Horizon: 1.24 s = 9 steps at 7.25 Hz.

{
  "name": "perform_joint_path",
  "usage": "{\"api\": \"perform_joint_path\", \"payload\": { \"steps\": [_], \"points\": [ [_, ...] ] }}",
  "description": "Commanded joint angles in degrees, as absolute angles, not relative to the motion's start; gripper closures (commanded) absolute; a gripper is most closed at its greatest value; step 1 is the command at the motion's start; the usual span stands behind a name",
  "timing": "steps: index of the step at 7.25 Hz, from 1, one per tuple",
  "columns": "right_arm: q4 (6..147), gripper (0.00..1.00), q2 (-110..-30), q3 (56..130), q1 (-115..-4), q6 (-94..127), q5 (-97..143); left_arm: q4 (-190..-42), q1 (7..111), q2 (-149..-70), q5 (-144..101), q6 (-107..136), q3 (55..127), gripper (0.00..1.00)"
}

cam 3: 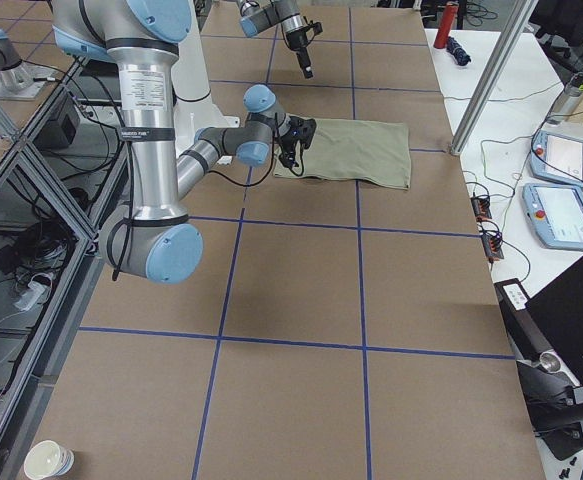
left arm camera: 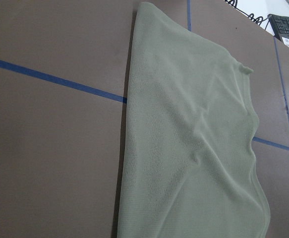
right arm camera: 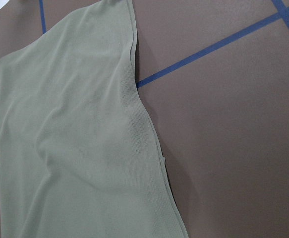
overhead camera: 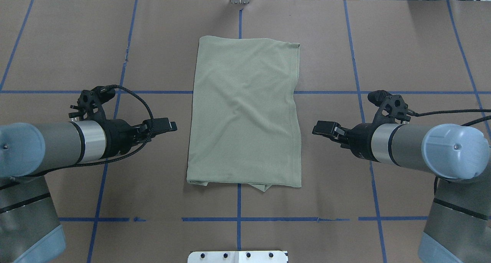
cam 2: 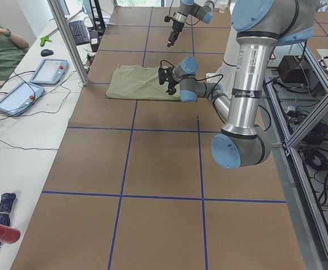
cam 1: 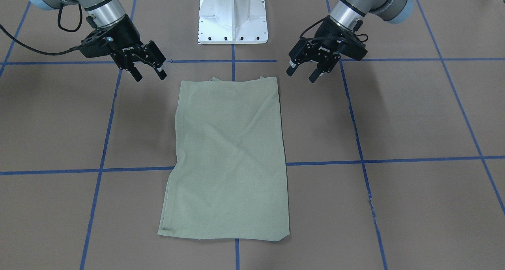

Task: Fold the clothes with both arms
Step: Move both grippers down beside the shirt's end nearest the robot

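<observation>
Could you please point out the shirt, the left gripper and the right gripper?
shirt [overhead camera: 245, 113], overhead view, middle of the cloth
left gripper [cam 1: 301, 76], front-facing view, between its fingertips
right gripper [cam 1: 150, 77], front-facing view, between its fingertips

Left arm [overhead camera: 50, 148] and right arm [overhead camera: 401, 149] come in low from opposite sides, pretty much mirrored. Left gripper [cam 1: 302, 75] and right gripper [cam 1: 150, 76] tilt down and inward, jaws spread wide, nothing in either one.

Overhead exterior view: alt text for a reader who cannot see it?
A green shirt, folded to a long rectangle, lies flat on the brown table. The left gripper and right gripper flank it, empty and not touching it.
</observation>
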<state>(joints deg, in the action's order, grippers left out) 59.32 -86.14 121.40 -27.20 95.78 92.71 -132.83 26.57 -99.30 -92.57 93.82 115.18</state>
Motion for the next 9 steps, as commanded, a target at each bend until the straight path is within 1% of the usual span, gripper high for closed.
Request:
{"api": "perform_joint_path", "payload": {
  "steps": [1, 2, 3, 5, 6, 7, 9],
  "points": [
    [59.8, 0.01, -86.1, 121.5, -25.3, 100.8, 89.8, -131.9, 21.2, -99.7, -86.1, 103.1, 114.7, 0.08],
    [60.1, 0.02, -86.0, 121.4, -23.9, 102.1, 87.7, -131.7, 19.6, -99.8, -84.9, 104.6, 114.5, 0.16],
    [61.0, 0.02, -85.7, 121.4, -23.5, 103.3, 86.8, -131.6, 18.8, -100.2, -84.8, 105.2, 114.0, 0.21],
    [62.3, 0.02, -84.8, 121.2, -23.5, 103.6, 86.7, -131.1, 17.8, -102.3, -84.8, 105.3, 110.7, 0.2],
    [62.3, 0.01, -84.9, 121.2, -23.5, 103.6, 86.4, -131.0, 17.0, -103.3, -84.9, 105.2, 108.9, 0.18],
    [62.3, 0.0, -84.9, 121.3, -23.4, 103.6, 85.9, -130.7, 16.3, -104.1, -84.9, 105.2, 106.9, 0.17],
    [62.2, 0.0, -84.9, 121.2, -23.4, 103.6, 85.7, -130.7, 15.3, -104.8, -84.8, 105.1, 105.5, 0.17]
  ]
}}
